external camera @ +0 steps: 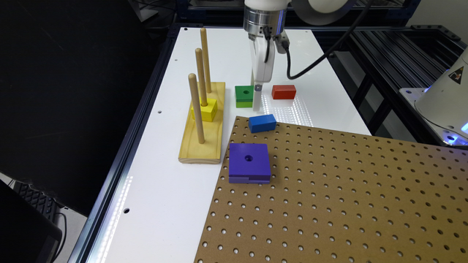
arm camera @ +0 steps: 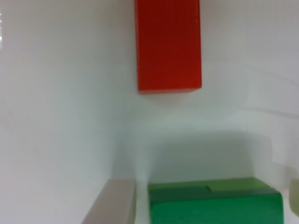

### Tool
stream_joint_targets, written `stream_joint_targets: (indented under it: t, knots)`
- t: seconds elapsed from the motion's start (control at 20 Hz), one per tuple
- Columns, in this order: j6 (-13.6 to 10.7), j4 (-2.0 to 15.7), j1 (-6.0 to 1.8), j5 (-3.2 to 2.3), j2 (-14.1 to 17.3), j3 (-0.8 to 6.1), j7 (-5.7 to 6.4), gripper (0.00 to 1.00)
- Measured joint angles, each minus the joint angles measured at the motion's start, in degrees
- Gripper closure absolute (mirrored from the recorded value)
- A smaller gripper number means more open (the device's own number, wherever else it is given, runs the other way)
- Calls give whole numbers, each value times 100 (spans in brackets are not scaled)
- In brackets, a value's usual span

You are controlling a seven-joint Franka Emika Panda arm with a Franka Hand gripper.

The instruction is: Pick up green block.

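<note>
The green block rests on the white table, dark green on top with a round hole and lime green below. My gripper hangs straight down at the block's side toward the exterior view's right, low over the table. In the wrist view the green block lies between the two fingers, with a slim gap of table showing on each side. The gripper is open and nothing is gripped.
A red block lies close by toward the exterior view's right, and a blue block sits on the pegboard's edge nearer the camera. A purple holed block lies on the pegboard. Left stands a wooden peg base with a yellow block.
</note>
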Motion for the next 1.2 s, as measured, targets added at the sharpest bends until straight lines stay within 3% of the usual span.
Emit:
stream_joint_targets:
  t: [0.65,1.2]
  knots:
    - [3,11,1,0,6,0,0,0]
    - [3,272,15,0,171,2,0,0]
